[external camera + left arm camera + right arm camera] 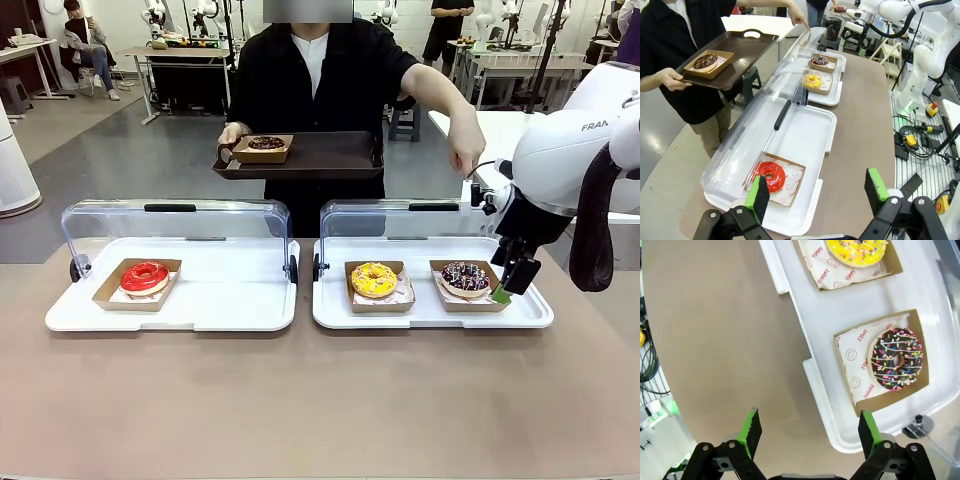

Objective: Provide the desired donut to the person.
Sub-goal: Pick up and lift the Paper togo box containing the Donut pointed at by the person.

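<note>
**Person.** The person [310, 90] stands at the far side of the brown table [300, 400]. The tray-holding hand [231, 133] grips the handle end of a dark serving tray [335, 158], held level in front of the body. A chocolate donut [266, 144] sits on it in a cardboard boat, near that hand. The pointing hand [466, 150] is stretched out to the side with its index finger directed downward. It is above the raised clear lid [400, 222] of the right display tray [430, 312].

**Donuts on display.** The right display tray holds a yellow-iced donut [374, 279] and a chocolate sprinkle donut [465, 278]. Each is in its own cardboard boat, and they lie side by side without touching. The sprinkle donut lies at the end of the tray below the pointing hand. The left display tray [230, 300] also has its lid up, and a red-glazed donut [145, 276] lies toward its left end.

**Right gripper** [809, 425]. The fingers are spread wide with nothing between them. Seen from the front, it hangs at the right end of the right display tray, just beside the sprinkle donut's boat. Its own camera shows it above the tray's rim and the bare tabletop. There the sprinkle donut lies ahead and off to one side, clear of both green pads.

**Left gripper** [817, 187]. This one is also spread wide and empty. It hovers out past the outer end of the left display tray, and the red-glazed donut shows just beside one green pad.
</note>
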`<action>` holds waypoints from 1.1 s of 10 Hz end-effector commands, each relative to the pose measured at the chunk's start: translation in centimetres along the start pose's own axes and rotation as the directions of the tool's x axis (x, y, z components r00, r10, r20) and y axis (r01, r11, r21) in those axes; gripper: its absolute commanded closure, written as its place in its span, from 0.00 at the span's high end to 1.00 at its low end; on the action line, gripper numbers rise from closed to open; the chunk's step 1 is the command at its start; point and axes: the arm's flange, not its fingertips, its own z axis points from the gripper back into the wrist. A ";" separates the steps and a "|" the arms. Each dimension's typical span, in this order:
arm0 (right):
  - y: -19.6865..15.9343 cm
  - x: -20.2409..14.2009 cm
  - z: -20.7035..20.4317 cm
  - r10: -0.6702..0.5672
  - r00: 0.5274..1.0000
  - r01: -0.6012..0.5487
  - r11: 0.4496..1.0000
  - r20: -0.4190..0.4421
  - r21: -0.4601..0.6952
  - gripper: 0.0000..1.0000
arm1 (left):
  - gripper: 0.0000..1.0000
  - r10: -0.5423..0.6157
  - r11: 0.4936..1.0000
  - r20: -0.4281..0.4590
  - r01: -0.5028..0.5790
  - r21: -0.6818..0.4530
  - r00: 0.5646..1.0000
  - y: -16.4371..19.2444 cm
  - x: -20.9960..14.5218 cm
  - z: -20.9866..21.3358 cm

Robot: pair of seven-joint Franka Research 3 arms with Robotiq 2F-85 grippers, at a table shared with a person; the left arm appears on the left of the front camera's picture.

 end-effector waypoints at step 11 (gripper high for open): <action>-6.7 -2.4 -6.1 0.216 0.975 -0.214 0.975 -0.040 0.051 1.00 | 1.00 -0.005 1.000 0.002 0.005 0.002 1.000 -0.1 0.1 0.1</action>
